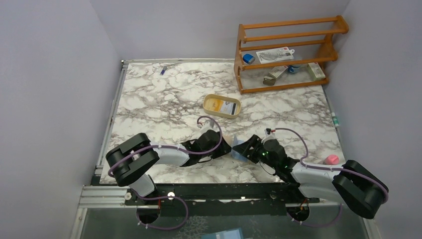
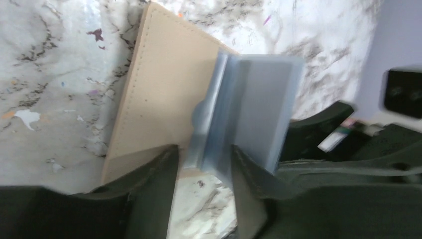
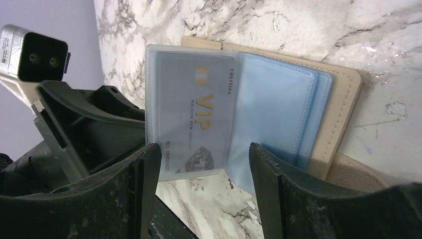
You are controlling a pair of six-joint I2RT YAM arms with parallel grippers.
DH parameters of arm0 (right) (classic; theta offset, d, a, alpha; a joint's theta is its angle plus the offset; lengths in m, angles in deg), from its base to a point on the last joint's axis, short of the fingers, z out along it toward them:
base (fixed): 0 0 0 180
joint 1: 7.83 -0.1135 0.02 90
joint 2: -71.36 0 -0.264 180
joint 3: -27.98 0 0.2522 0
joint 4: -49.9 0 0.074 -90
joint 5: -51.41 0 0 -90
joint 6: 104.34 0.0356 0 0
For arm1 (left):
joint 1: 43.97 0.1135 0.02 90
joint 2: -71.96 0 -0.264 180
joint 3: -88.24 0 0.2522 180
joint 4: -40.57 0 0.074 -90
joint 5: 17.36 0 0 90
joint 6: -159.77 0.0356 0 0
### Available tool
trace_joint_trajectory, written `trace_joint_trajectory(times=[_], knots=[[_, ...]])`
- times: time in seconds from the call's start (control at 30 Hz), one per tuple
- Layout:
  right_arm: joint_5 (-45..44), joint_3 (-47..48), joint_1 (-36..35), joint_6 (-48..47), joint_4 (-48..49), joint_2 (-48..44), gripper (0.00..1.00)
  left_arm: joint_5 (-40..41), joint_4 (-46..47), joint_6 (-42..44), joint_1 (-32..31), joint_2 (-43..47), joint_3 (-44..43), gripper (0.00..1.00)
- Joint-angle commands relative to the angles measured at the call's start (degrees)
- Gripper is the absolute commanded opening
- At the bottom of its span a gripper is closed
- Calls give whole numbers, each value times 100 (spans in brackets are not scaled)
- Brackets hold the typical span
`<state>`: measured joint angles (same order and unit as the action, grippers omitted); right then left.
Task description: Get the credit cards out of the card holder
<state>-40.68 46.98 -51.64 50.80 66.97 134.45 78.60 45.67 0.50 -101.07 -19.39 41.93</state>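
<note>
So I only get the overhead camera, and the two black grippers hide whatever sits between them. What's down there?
Observer: A small beige soft wallet, lying open, with pale blue pockets inside.
Operator: Any cards left in it?
Observer: One bluish-white plastic card with gold VIP lettering, inside a clear plastic sleeve.
Operator: Is the right-hand claw holding it?
Observer: Not yet; the right gripper is open, a finger on either side of the card's near end.
</note>
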Motion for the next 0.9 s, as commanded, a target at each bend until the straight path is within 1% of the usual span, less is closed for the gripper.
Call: trace_joint_trajectory(times=[0.0, 0.03, 0.1, 0.17, 0.27, 0.33, 0.47, 0.57, 0.67, 0.77, 0.87], knots=[[-161, -461, 55, 130, -564, 124, 71, -94, -1122, 319, 326, 291, 442, 61], [-160, -591, 71, 156, -582, 73, 71, -102, -1209, 371, 475, 418, 499, 68], [-159, -698, 83, 165, -636, -25, 71, -130, -1351, 513, 708, 660, 600, 76], [-169, -726, 91, 165, -701, -88, 71, -175, -1461, 671, 907, 867, 677, 79], [-148, -712, 101, 123, -696, -25, 71, -254, -1458, 833, 1112, 1044, 786, 80], [-107, -677, 110, 92, -633, 101, 71, -429, -1146, 870, 1200, 1058, 933, 80], [-2, -657, 127, 81, -397, 443, 71, -1081, 11, 1009, 1236, 819, 1210, 80], [72, -648, 140, 61, -247, 622, 71, -1397, 444, 1368, 1236, 494, 1076, 80], [128, -628, 145, 36, -185, 728, 71, -1624, 549, 1717, 1249, 106, 824, 79], [130, -605, 145, 9, -209, 687, 71, -1952, 621, 1757, 1301, -441, 615, 73], [117, -603, 154, -9, -308, 577, 71, -2238, 982, 1720, 1311, -830, 619, 64]])
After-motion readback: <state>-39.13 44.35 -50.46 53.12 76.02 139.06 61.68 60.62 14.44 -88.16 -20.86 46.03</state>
